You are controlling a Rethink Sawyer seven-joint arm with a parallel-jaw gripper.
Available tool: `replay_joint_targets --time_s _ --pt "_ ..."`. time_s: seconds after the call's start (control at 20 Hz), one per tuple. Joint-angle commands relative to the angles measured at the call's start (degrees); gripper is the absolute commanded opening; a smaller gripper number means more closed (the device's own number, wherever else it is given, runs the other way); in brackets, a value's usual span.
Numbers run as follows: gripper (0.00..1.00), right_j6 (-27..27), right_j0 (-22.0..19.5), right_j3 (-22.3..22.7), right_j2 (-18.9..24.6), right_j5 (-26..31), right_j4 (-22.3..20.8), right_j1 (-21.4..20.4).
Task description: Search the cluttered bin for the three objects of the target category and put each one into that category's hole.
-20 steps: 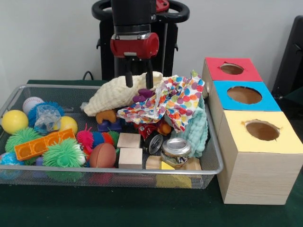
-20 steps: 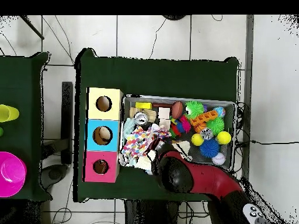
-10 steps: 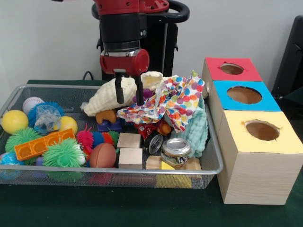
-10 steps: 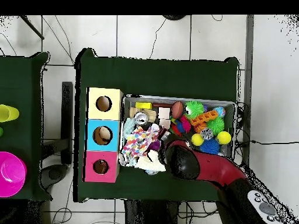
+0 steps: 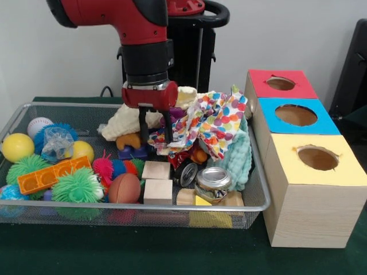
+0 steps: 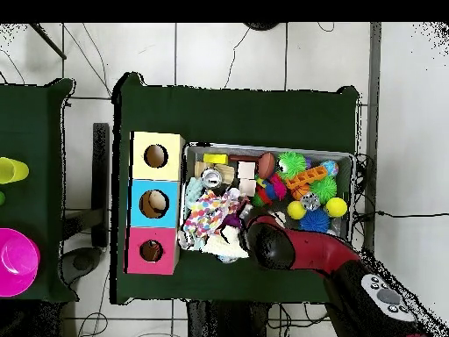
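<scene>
Bin: a shallow wire-mesh tray (image 5: 261,195) with a bright metal rim, sitting on the green cloth of the desk (image 5: 137,252).
Cloths: three soft pieces are heaped at the bin's end next to the boxes. A white fabric with coloured dots (image 5: 215,120) lies crumpled on top, a cream knobbly knit (image 5: 129,120) lies behind it, and a mint nubby cloth (image 5: 239,157) hangs against the bin wall.
Hard things: pale wooden cubes (image 5: 157,170), a crushed drink can with a shiny metal top (image 5: 213,179), and an orange studded brick (image 5: 53,173).
Balls: spiky green rubber balls (image 5: 77,186), smooth yellow balls (image 5: 17,146), and a brown football-shaped one (image 5: 124,187).
Boxes: three pale wooden boxes in a row just beside the bin, with red (image 5: 281,83), blue (image 5: 296,115) and yellow (image 5: 316,158) tops, each with a round hole.
Gripper: the gripper (image 5: 155,134) points straight down with its two thin black fingers wide apart; the tips reach the left edge of the dotted fabric, beside the cream knit. They pinch no cloth.
</scene>
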Motion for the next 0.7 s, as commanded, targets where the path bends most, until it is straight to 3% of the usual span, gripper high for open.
replay_joint_targets --time_s 0.05,0.4,0.7 --pt "1.00 -1.5 -1.4 -7.1 -2.7 -6.0 -8.1 8.2" --pt "1.00 -3.5 -5.2 -9.0 -0.8 -3.1 -12.9 11.2" --pt "1.00 -3.4 -4.9 -9.3 -0.5 -0.4 -13.8 10.8"
